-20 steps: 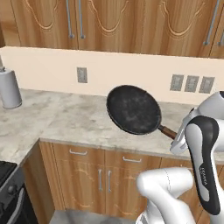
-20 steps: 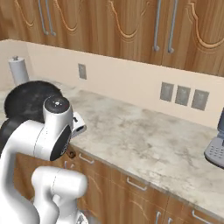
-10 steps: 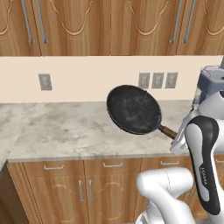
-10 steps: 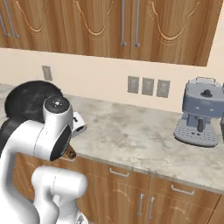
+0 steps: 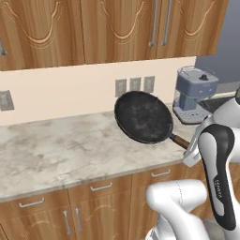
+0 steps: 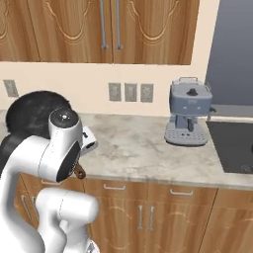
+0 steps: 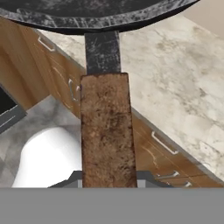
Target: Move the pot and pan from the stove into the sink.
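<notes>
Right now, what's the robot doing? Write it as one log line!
holding: shallow dark grey frying pan by brown wooden handle | gripper: shut on handle | pan: lifted, tilted, over marble counter | sink: not reached

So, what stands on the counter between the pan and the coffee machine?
Nothing. In the right base view the marble counter is bare from the pan, which the tool holds up, across to the coffee machine.

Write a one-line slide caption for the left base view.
Franka arm carries the pan by its wooden handle, tilted above the marble counter, with a coffee machine behind.
</notes>
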